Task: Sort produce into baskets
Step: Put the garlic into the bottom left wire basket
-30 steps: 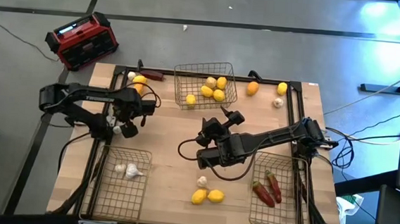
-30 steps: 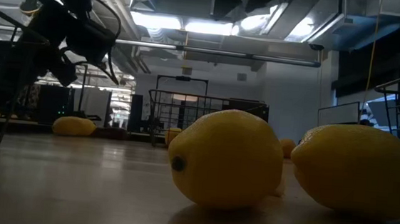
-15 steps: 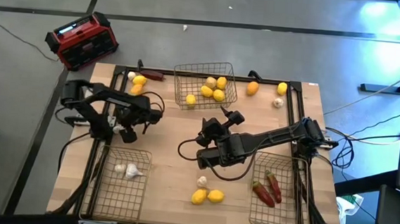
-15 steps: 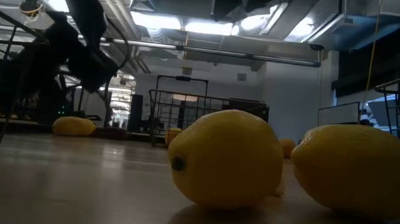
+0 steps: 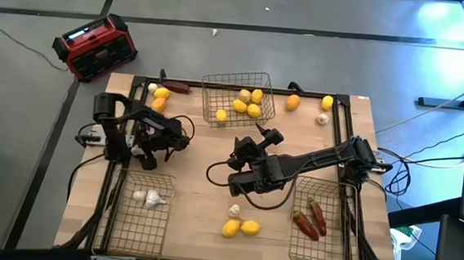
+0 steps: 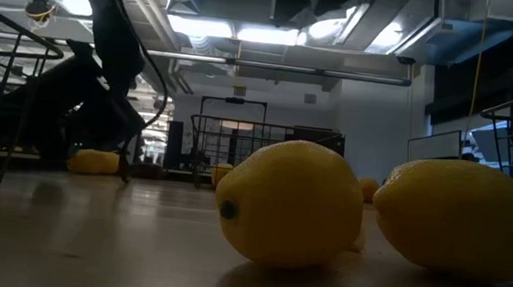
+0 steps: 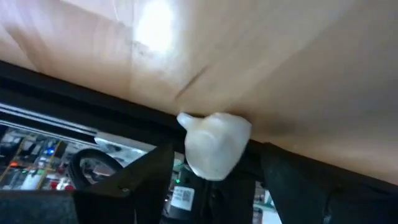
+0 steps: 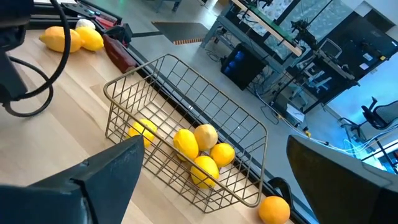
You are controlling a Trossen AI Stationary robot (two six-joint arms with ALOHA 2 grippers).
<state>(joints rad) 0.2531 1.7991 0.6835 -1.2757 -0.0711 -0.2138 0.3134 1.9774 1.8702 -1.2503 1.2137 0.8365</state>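
Observation:
My left gripper (image 5: 150, 155) hangs low over the table's left side, just beyond the near-left basket (image 5: 139, 222), and is shut on a white garlic bulb (image 7: 214, 146). That wire basket holds two garlic bulbs (image 5: 147, 197). My right gripper (image 5: 242, 159) stands open above the table's middle, nothing between its fingers, and faces the far basket (image 8: 186, 155) of lemons (image 5: 246, 104). The near-right basket (image 5: 320, 234) holds dark red chilis (image 5: 309, 220). My left gripper pinches the garlic bulb by two opposite sides (image 7: 186, 152) between its two fingers (image 7: 146, 180). The fingers slant downward. The bulb sits between the fingertips, its pointed tip (image 7: 183, 118) sticking out to one side.
Two lemons (image 5: 240, 227) and a garlic bulb (image 5: 234, 210) lie loose near the front middle. More produce lies at the far left (image 5: 159, 99) and far right (image 5: 324, 108). A black rail (image 5: 120, 179) runs along the table's left side. A red-and-black box (image 5: 95, 47) stands on the floor.
My left gripper has sunk toward the table with the garlic bulb and tipped further downward, while that arm's elbow has folded in from the table's left edge. Its fingers have kept their gap.

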